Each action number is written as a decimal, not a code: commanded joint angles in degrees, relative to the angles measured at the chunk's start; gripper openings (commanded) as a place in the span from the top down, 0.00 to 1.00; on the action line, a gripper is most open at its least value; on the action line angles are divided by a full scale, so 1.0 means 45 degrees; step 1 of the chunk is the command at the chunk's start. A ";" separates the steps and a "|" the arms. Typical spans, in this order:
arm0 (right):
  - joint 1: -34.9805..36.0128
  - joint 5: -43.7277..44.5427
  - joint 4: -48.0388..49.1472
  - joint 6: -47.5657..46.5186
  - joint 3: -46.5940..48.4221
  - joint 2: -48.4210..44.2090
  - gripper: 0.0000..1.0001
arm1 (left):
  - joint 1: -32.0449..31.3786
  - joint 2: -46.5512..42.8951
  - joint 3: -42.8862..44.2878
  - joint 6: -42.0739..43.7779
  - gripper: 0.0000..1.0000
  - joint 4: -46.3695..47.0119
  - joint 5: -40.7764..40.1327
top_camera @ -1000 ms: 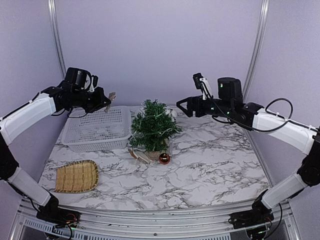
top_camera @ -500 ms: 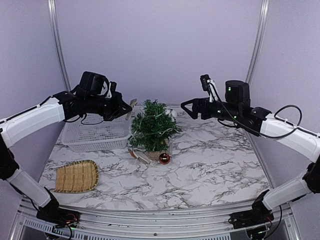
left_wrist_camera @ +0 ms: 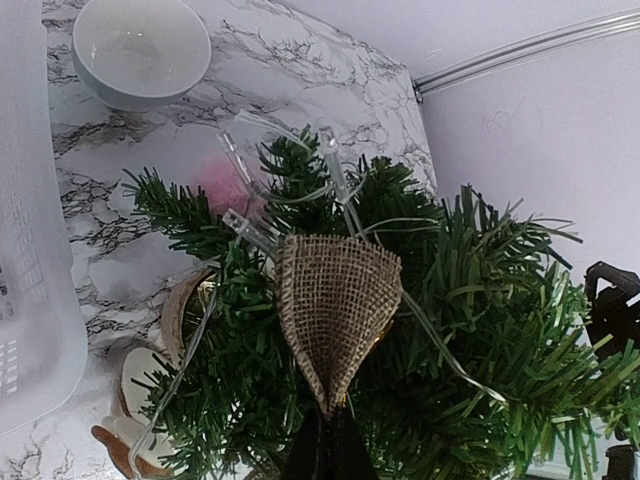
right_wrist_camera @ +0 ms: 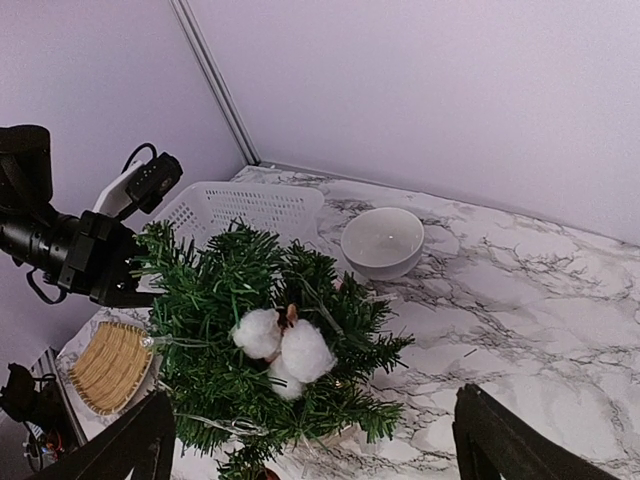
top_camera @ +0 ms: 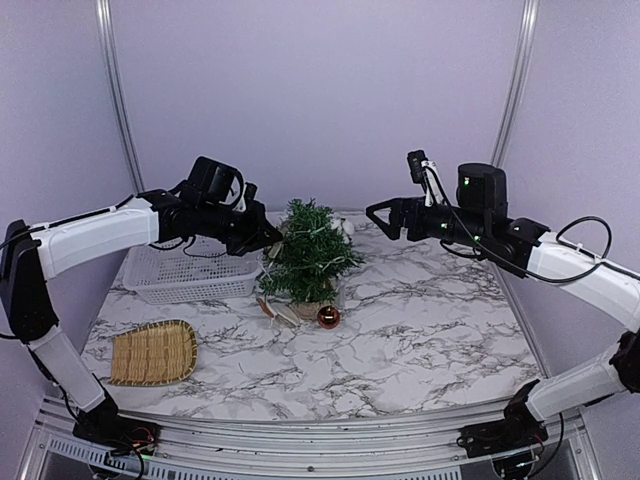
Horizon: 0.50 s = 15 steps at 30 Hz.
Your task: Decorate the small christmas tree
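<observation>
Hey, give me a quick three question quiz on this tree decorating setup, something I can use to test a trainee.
1. True or false: the right gripper is open and empty.
2. The left gripper holds: A a burlap ornament, B a candy cane, C a gold star.
3. Name the small round thing at the foot of the small christmas tree.
Key: 1 true; 2 A; 3 a red ball.

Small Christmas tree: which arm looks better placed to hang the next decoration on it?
Left. The left fingers are shut on a burlap ornament, held right at the small christmas tree's upper branches. The right fingers stand open and empty, off to the tree's other side, with nothing to hang.
</observation>
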 commanded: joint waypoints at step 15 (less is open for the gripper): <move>-0.0086 -0.0067 0.0196 0.0038 0.0028 -0.0175 0.05 | -0.0178 0.0397 0.0621 0.0530 0.76 -0.0377 0.0013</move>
